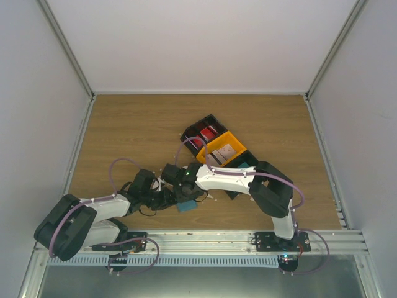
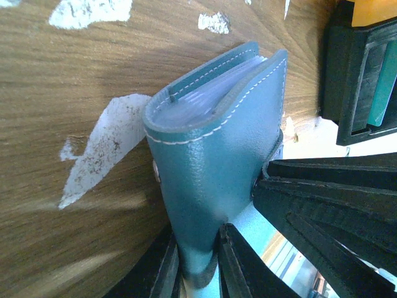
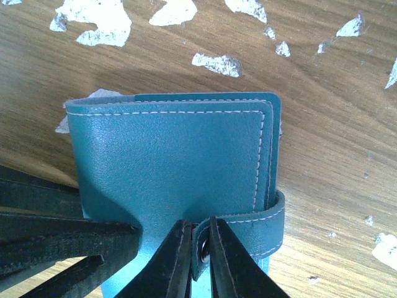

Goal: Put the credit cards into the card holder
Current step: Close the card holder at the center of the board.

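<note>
The teal-blue card holder (image 2: pixel 217 155) is folded shut and held just above the wooden table; it also shows in the top view (image 1: pixel 186 206) and the right wrist view (image 3: pixel 167 161). My left gripper (image 2: pixel 198 245) is shut on its lower edge and sits at centre-left in the top view (image 1: pixel 169 198). My right gripper (image 3: pixel 200 228) is shut on the holder's snap strap (image 3: pixel 248 226) and meets the left gripper in the top view (image 1: pixel 181 188). Red credit cards (image 1: pixel 206 133) lie in a black bin. A white card (image 1: pixel 226 151) lies in the yellow bin.
A row of small bins stands behind the grippers: black (image 1: pixel 197 127), yellow (image 1: pixel 218 143), then black (image 1: pixel 249 160) holding a green-teal block (image 1: pixel 244 166), which also shows in the left wrist view (image 2: pixel 386 81). White worn patches (image 3: pixel 99 18) mark the tabletop. Walls enclose the table.
</note>
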`<state>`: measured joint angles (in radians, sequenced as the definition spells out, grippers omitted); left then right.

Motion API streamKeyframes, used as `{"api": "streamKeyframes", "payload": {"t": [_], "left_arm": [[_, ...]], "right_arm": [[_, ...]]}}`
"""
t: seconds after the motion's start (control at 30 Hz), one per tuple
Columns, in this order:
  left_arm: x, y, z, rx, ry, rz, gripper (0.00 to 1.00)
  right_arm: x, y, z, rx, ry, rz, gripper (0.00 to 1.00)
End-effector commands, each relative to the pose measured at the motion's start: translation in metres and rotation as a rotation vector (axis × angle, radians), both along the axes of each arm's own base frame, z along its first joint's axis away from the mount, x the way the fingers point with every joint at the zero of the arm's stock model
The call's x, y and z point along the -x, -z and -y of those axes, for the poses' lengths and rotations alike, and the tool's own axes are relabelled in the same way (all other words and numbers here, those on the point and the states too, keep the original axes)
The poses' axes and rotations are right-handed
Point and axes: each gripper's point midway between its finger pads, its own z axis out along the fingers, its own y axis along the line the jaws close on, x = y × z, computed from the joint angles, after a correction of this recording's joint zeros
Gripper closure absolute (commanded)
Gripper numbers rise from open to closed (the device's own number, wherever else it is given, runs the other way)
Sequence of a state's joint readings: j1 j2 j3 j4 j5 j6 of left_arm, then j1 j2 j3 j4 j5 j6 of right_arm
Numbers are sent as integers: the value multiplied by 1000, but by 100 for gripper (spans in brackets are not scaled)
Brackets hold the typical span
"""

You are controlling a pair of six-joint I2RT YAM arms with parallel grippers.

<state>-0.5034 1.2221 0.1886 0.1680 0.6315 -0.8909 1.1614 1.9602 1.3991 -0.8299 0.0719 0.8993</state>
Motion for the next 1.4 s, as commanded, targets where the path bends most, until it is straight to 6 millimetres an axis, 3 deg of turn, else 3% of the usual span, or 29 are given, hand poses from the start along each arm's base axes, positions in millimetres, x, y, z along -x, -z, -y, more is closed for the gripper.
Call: {"api": "streamKeyframes", "payload": {"t": [0.0,0.27,0.37,0.5,1.0,1.17,1.37], "left_arm": [[2,5,-3,-9,-6,4,82],[3,6,-4,-12,-6,4,82],[2,6,-4,-13,-8,4,82],[3,7,-5,-16,-8,3,82],[2,8,-5,-21,-8,5,82],[3,8,-5,-20,-8,5,82],[3,8,-5,-21,-6,5,82]], "right_arm": [[4,-3,-15,-67,21,-11,88],[4,-12,-10,-68,32,2,81],[5,-13,-8,-64,33,-1,84],[7,-16,-6,-64,32,-8,96],[8,-18,-2,-55,38,-7,89],[8,-19,0,-52,41,-5,99],[6,-16,2,-40,44,6,99]]}}
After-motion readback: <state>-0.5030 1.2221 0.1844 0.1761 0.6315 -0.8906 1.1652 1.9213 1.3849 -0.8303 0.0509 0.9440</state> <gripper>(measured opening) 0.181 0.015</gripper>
